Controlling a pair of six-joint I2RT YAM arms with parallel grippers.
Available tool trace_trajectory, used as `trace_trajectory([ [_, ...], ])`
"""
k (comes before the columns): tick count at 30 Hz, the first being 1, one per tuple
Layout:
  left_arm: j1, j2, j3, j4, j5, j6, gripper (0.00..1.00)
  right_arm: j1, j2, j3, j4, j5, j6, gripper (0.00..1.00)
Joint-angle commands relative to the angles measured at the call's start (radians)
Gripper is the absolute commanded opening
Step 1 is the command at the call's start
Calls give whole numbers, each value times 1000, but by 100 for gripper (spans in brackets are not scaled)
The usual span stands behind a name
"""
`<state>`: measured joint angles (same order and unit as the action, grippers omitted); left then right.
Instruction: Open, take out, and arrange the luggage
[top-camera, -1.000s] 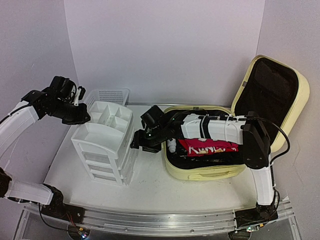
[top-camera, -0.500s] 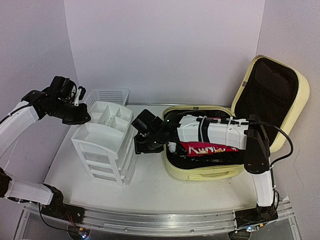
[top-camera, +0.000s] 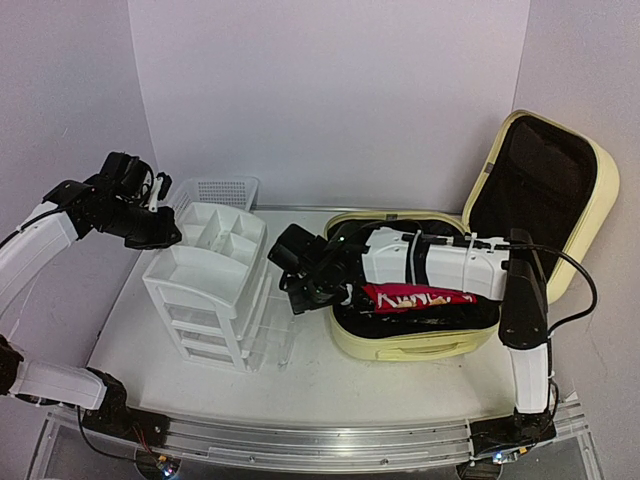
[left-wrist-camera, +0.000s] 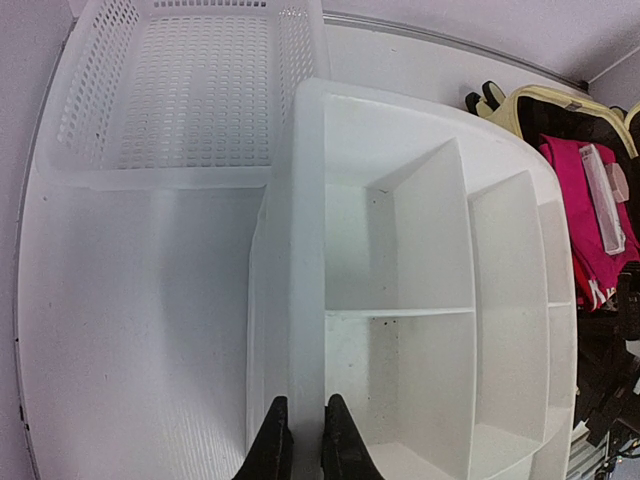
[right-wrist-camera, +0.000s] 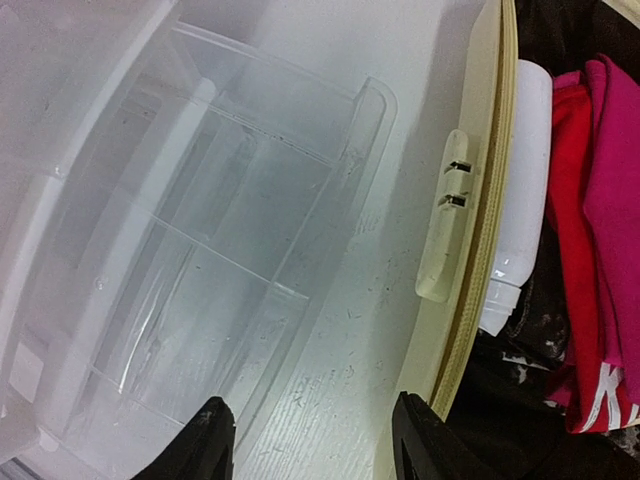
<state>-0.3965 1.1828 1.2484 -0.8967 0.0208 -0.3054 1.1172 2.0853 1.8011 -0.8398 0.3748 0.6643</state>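
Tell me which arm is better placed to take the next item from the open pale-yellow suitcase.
Right. The right tool hovers open beside the pale-yellow hard-shell suitcase, near the white bottle and red cloth. The left tool is shut on the white plastic drawer unit, farther away.

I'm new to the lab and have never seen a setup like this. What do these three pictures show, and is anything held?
These are two robot arms bolted to a table, each ending in a two-finger gripper. The wide picture comes from a fixed camera above and behind them. The other two come from cameras on the wrists, so the dark prongs at the bottom are that arm's own fingers. On the table stand a white drawer unit, a white mesh basket behind it, and an open pale-yellow suitcase holding red clothing and a white bottle. One clear drawer sticks out of the unit. The left gripper is pinched shut on the unit's top rim. The right gripper hangs open between drawer and suitcase, holding nothing.
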Motion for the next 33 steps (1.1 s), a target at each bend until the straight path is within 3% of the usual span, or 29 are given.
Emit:
trace_trajectory([
  [1,-3,27,-21,-90,-54,39,0,2,-36,4,-141,78,-34,54],
  [12,-4,31,-19,-89,-53,40,0,17,-46,41,-192,130,-51,56],
  [19,-3,35,-15,-89,-43,34,0,17,-122,7,-71,10,-101,72],
  [26,-4,43,-12,-87,-40,33,0,3,-299,-173,100,36,-199,89],
  [29,-4,47,-2,-87,-36,35,0,-58,-349,-220,106,74,-171,90],
  [33,-4,44,-10,-87,-27,31,0,-292,-391,-295,73,-12,-16,87],
])
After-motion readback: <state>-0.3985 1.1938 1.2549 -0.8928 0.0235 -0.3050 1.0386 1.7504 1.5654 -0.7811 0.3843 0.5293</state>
